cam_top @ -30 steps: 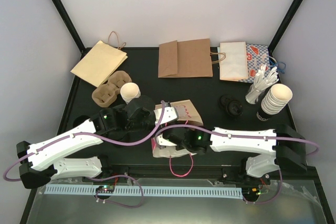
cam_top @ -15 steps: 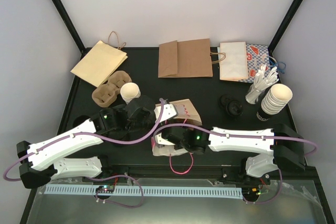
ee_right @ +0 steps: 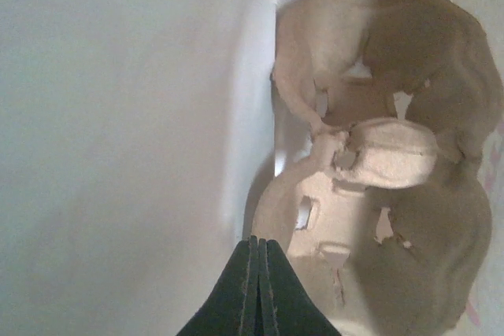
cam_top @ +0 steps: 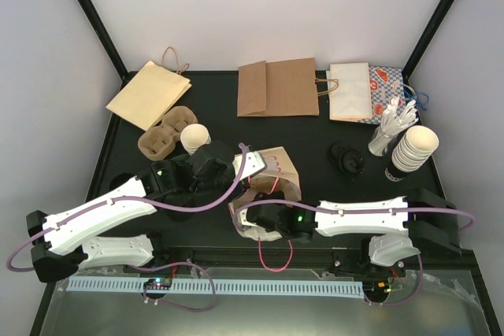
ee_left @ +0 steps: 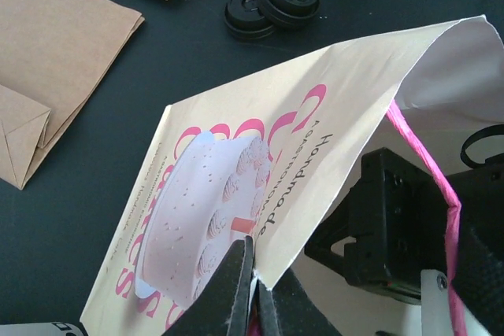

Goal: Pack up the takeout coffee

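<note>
The black counter (cam_top: 315, 139) carried flat paper bags along its far edge, and near its middle stood the printed bag (cam_top: 277, 169), cake picture and pink handles on it, its mouth turned toward the arms. The step in hand looked like opening and readying this bag. Inside it, the right wrist view showed a pulp carrier (ee_right: 394, 218) lying against the white inner wall. The takeout coffee (cam_top: 194, 138) stood upright well left of the bag, just beside a second carrier, not yet touched by either arm. The black lids (cam_top: 346, 159) lay apart to the right.

The left pincer (ee_left: 252, 265) was pinched tight on the bag's rim, holding the mouth up. The right pincer (ee_right: 257, 253) was deep inside the bag, its fingers pressed together with nothing between them, close to the carrier.

Next, I judged, the right arm had to back out without dragging the bag, then one arm had to fetch the cup while the mouth was kept open
</note>
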Tool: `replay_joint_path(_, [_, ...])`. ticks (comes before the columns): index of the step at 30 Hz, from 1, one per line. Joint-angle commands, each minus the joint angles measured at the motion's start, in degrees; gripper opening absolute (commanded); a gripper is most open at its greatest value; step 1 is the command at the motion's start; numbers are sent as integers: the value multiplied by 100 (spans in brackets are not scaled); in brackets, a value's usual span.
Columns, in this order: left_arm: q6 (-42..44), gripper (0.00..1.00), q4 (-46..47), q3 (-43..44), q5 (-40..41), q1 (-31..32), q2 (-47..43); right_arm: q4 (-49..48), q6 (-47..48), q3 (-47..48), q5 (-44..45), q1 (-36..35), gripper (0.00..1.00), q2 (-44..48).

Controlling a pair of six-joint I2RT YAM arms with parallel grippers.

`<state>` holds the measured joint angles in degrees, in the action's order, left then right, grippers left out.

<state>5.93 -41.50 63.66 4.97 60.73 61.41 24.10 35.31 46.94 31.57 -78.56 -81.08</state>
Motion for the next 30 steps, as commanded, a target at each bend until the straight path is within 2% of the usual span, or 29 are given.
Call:
replay_joint_path(1, [-144, 2, -78, 322, -20, -96, 38, -542, 267, -241, 529, -23, 1, 213])
replay_joint_path(4, [-113, 1, -83, 323, -169, -96, 34, -691, 431, -297, 569, 6, 1, 206])
replay_joint_path(10, [-57, 1, -142, 266, -406, -96, 12, -527, 482, 132, 3, 398, 1, 55])
replay_joint_path(30, [158, 2, -273, 270, -985, -96, -46, -749, 850, 641, -219, 826, 1, -726])
